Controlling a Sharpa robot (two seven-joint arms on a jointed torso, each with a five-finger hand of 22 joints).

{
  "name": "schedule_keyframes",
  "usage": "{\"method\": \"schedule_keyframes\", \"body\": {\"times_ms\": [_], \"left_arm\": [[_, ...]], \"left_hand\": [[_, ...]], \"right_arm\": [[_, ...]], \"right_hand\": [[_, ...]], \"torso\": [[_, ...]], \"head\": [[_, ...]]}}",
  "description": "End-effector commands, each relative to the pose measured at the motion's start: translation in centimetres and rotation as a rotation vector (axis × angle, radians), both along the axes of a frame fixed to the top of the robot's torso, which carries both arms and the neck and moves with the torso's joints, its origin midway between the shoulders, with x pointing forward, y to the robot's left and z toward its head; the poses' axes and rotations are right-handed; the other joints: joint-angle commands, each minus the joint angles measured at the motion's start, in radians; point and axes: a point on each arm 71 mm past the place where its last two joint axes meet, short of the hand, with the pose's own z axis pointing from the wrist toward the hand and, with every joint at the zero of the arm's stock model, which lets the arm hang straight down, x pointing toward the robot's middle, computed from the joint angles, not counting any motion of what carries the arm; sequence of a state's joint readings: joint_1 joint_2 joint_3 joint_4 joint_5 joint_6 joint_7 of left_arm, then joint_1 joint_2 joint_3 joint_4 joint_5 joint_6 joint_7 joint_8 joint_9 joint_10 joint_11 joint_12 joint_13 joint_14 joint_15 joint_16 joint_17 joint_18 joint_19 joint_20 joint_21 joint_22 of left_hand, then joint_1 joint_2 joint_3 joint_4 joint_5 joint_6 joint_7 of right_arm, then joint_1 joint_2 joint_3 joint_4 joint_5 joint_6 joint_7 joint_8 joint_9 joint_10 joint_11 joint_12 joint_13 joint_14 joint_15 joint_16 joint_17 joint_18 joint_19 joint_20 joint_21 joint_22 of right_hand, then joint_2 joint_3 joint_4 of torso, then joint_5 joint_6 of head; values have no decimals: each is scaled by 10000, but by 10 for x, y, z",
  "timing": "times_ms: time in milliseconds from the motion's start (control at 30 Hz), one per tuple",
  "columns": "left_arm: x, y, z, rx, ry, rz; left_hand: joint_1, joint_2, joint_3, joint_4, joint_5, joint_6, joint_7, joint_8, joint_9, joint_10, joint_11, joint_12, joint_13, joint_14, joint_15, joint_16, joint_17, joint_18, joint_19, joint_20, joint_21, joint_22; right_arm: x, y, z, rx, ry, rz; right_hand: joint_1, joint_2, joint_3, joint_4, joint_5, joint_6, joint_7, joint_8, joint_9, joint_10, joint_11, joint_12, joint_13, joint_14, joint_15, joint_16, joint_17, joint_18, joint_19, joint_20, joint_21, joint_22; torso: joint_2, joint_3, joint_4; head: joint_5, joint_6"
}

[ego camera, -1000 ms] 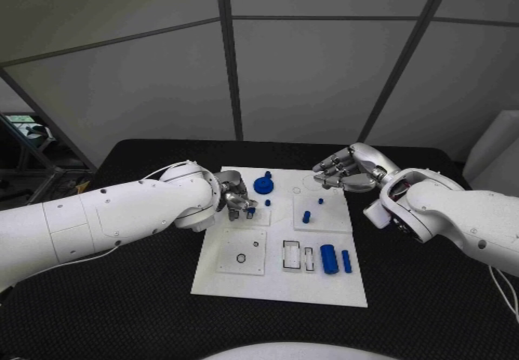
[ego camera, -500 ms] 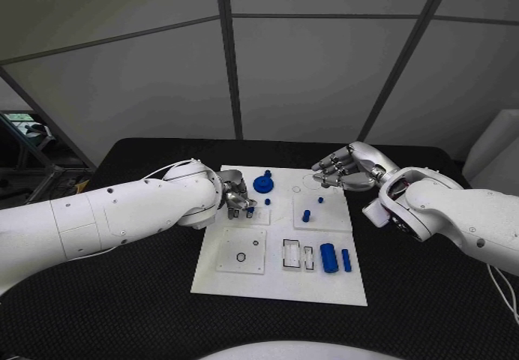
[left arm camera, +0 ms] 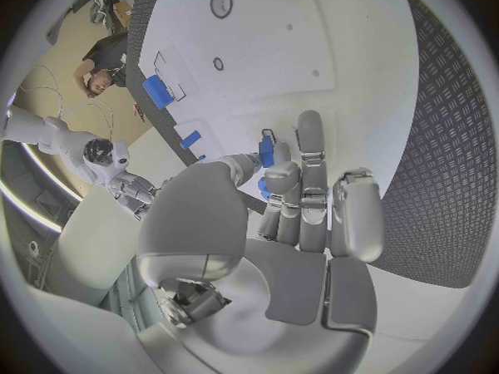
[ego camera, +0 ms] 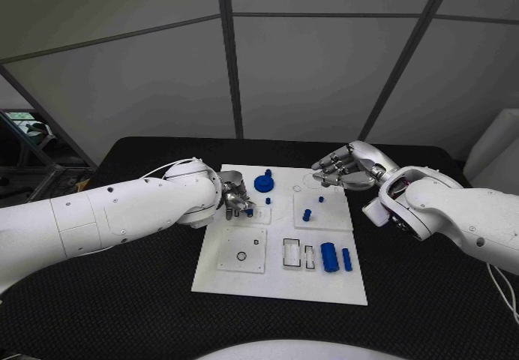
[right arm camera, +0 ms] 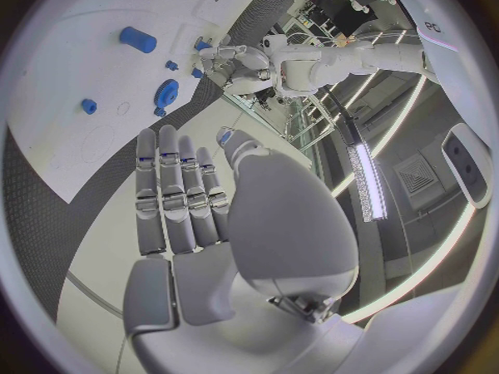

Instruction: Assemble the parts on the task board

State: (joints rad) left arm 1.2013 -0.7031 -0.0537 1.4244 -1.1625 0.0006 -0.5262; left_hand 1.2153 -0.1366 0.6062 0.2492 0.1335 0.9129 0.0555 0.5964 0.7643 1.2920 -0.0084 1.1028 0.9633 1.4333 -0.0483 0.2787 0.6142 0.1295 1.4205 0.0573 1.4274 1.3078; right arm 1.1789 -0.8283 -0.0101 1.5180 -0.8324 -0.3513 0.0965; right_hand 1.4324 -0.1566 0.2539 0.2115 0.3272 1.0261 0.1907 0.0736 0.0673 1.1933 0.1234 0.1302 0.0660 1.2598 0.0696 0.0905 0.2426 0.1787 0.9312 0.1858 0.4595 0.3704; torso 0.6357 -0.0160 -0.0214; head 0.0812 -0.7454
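The left robot hand (ego camera: 238,201) is pinching a small blue part (left arm camera: 266,151) between thumb and fingertip, right over the upper-left area of the task board (ego camera: 276,281), though I can't quite tell if the part's touching its slot yet. I'd lower it slow and straight, keep it upright, and only let go once it seats. The right robot hand (ego camera: 344,169) hovers at the board's far right corner, fingers loosely apart, holding nothing. The blue gear (ego camera: 263,183) and two blue cylinders (ego camera: 335,259) sit on the board. Black textured bench (ego camera: 108,300), grey panel walls behind.
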Motion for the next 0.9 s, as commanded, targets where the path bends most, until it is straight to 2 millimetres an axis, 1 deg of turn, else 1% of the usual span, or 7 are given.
{"method": "schedule_keyframes", "body": {"times_ms": [33, 200, 433, 500, 600, 633, 900], "left_arm": [[-1, 0, -1, 372, 145, -222], [-1, -2, -1, 392, 149, -260], [0, -3, -2, 400, 144, -269], [0, -4, -2, 422, 180, -305], [-1, -4, -3, 458, 245, -370], [-1, -4, -3, 468, 263, -386], [-3, -3, -3, 541, 392, -493]], "left_hand": [[-113, -35, 1547, -1627, 58, -56, 19, 51, 17, 87, -20, 51, 23, 79, -24, -42, 15, -732, 65, 25, 32, 220], [-154, -50, 1540, -1642, 52, -53, 17, 57, 27, 95, -19, 65, 34, 82, -23, -44, 19, -735, 71, 26, 38, 232], [-302, -48, 1483, -1650, 25, -49, 13, 56, 41, 100, -18, 74, 25, 91, -20, -52, 32, -732, 64, 29, 31, 228], [-347, -51, 1451, -1657, 15, -40, 8, 57, 46, 111, -20, 95, 45, 92, -19, -56, 37, -735, 69, 30, 36, 241], [-396, -70, 1397, -1684, 4, -20, -6, 64, 54, 128, -28, 123, 71, 94, -21, -60, 43, -738, 78, 30, 44, 258], [-407, -77, 1380, -1695, 2, -13, -11, 66, 56, 135, -32, 133, 81, 95, -23, -62, 45, -738, 79, 30, 45, 261], [-436, -135, 1281, -1831, 26, 43, -56, 79, 70, 162, -66, 173, 113, 101, -39, -71, 61, -738, 81, 23, 45, 272]], "right_arm": [[0, 1, 1, 37, -39, 65], [0, 1, 1, 34, -30, 73], [0, 2, 1, 32, -16, 94], [0, 2, 1, 29, -7, 104], [0, 2, 1, 25, 4, 111], [0, 2, 1, 24, 7, 111], [0, 2, 1, 18, 23, 120]], "right_hand": [[-105, 8, -21, -10, 61, -19, 36, -37, 0, -41, 22, -48, -14, -25, 67, -27, -8, 24, 69, -6, -53, -9], [-105, 8, -21, -10, 61, -19, 36, -37, 0, -41, 22, -48, -14, -25, 67, -27, -8, 24, 69, -6, -53, -9], [-117, 12, -22, -3, 67, -20, 36, -36, 0, -44, 23, -47, -13, -23, 68, -34, -12, 24, 71, -4, -62, -15], [-117, 12, -22, -3, 67, -20, 36, -36, 0, -44, 23, -47, -13, -23, 68, -34, -12, 24, 71, -4, -62, -15], [-117, 12, -22, -3, 67, -20, 36, -36, 0, -44, 23, -47, -13, -23, 68, -34, -12, 24, 71, -4, -62, -15], [-117, 12, -22, -3, 67, -20, 36, -36, 0, -44, 23, -47, -13, -23, 68, -34, -12, 24, 71, -4, -62, -15], [-119, 13, -22, -2, 69, -20, 36, -35, 0, -44, 23, -47, -13, -23, 69, -35, -13, 24, 72, -3, -64, -17]], "torso": [[0, 2, -8], [2, -2, -3], [0, 5, -1], [5, -3, -2], [0, 2, -3], [0, -2, -3], [-6, -2, 1]], "head": [[-2, 9], [-2, -7], [2, -9], [-4, -22], [-4, -26], [-4, -26], [1, -46]]}}
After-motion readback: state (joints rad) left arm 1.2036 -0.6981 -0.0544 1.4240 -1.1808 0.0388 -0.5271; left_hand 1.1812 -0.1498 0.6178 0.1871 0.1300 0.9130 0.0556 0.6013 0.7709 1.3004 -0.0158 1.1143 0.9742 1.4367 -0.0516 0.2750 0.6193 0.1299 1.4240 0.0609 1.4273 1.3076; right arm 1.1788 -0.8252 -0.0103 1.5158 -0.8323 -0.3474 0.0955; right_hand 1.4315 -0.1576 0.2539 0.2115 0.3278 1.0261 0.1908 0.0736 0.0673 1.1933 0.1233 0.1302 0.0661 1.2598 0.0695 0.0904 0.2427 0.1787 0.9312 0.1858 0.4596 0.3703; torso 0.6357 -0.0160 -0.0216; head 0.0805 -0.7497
